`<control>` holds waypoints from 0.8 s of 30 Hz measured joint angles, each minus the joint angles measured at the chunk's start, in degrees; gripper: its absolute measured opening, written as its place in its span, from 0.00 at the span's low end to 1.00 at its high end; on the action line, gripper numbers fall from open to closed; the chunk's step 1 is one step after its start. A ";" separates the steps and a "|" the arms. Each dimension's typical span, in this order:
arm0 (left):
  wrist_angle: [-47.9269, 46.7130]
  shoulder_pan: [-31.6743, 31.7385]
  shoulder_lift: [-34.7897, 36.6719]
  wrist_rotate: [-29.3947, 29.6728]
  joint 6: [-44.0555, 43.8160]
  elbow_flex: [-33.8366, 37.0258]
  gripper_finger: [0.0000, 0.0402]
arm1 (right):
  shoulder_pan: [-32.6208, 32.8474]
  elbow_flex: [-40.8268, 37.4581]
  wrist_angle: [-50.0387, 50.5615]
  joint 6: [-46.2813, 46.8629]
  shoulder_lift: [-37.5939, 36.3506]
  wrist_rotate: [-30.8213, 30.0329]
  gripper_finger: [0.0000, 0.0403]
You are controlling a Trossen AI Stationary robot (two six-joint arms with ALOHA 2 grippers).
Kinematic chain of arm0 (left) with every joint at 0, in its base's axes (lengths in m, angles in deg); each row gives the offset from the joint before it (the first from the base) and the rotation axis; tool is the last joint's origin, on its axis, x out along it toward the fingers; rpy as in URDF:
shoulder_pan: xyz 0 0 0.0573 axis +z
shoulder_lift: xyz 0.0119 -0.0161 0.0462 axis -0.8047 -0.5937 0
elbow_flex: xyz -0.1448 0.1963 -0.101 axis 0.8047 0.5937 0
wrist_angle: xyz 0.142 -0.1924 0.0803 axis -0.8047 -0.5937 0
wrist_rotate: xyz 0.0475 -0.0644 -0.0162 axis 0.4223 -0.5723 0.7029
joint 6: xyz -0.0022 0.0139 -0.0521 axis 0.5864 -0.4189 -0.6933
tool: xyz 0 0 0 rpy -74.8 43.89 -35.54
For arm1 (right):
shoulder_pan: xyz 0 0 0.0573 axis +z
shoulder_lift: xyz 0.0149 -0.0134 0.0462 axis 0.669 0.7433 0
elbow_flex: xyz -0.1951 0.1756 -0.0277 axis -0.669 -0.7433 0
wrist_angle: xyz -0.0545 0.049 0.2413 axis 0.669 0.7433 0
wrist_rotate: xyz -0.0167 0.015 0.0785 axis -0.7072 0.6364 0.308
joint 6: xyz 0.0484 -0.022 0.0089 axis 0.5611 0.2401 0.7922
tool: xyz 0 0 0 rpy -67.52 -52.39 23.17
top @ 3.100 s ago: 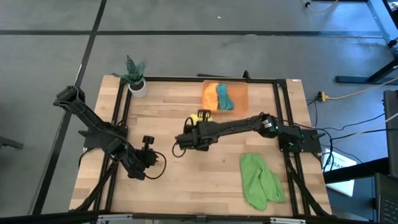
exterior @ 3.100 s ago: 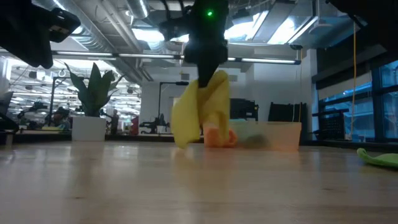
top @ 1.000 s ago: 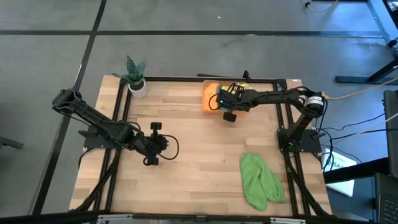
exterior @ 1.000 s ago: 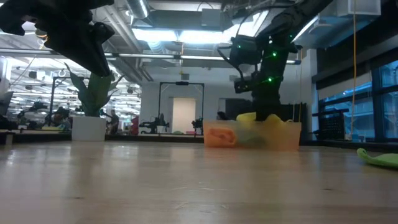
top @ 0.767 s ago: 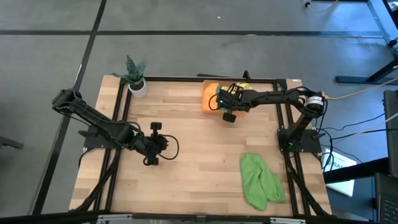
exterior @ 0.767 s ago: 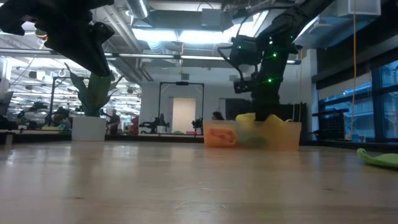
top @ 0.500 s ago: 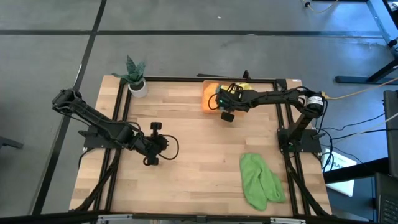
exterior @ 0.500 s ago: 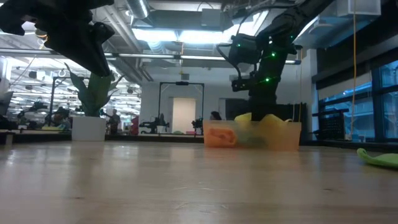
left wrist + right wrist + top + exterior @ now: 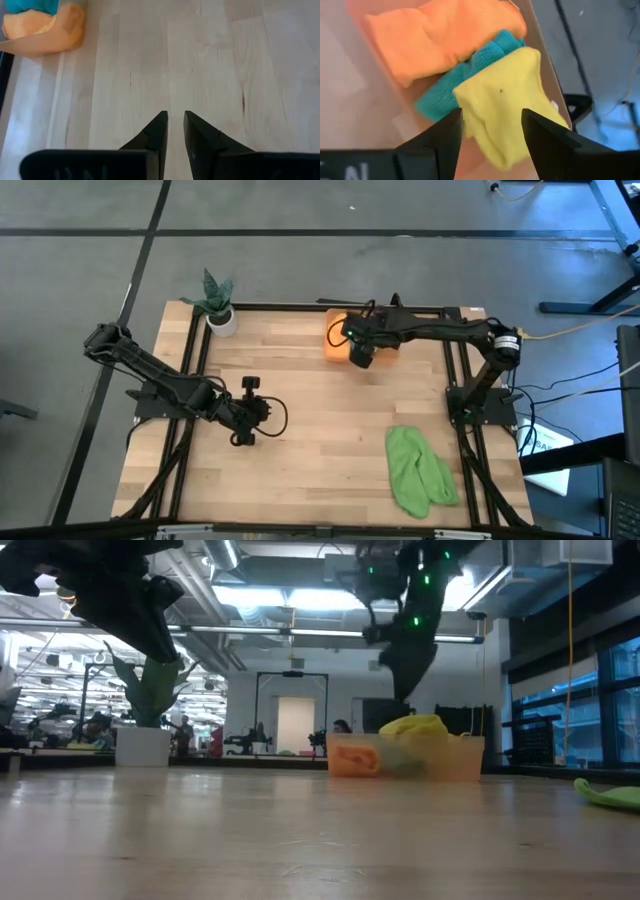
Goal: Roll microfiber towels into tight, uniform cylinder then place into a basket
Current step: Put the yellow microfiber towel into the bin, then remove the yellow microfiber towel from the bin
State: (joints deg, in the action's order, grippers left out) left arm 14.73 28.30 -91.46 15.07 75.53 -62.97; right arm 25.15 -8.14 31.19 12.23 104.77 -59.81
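The right gripper (image 9: 490,125) is about half open and empty above the basket (image 9: 388,330), where the orange towel (image 9: 445,35), teal towel (image 9: 455,80) and yellow towel (image 9: 505,100) are lodged. The light green towel (image 9: 418,470) is spread well apart; a potted plant (image 9: 217,302) is stood at a corner. The left gripper (image 9: 173,125) is parked empty over bare wood, fingers slightly parted. No writing can be read.

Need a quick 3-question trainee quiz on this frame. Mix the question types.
1. True or false: the yellow towel lies in the basket with the orange towel and the teal towel.
2. Which towel is on the table outside the basket? A. teal B. light green C. orange
3. Fill in: the right end effector hangs above the basket with its jaws ____.

Key:
1. True.
2. B, the light green towel, near the table's right front corner.
3. Open. The left end effector waits over bare wood.
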 joint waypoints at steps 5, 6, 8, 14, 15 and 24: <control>-0.09 -0.02 0.00 -0.02 -1.36 0.00 0.14 | 2.51 7.33 10.40 8.65 0.00 1.83 0.51; -0.12 -0.14 0.00 -0.02 -1.51 0.00 0.14 | 3.43 7.83 10.92 9.99 -0.04 1.74 0.51; -0.13 -0.51 0.00 0.00 -2.48 0.00 0.14 | 5.65 7.89 11.31 11.80 -0.22 1.46 0.51; -1.41 -2.61 0.00 0.01 -3.71 0.01 0.14 | 15.19 3.97 11.58 19.37 -0.28 -4.17 0.51; -2.33 -3.04 0.00 0.01 -4.47 0.02 0.14 | 17.00 3.19 11.89 21.76 -0.28 -4.53 0.51; -6.23 -6.21 1.21 3.20 -6.98 0.03 0.14 | 33.46 -1.02 12.06 45.93 -0.28 -4.13 0.51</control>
State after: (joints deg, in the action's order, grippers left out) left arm 8.50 22.09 -90.25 18.28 68.54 -62.94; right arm 58.61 -9.16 43.26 58.15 104.48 -63.93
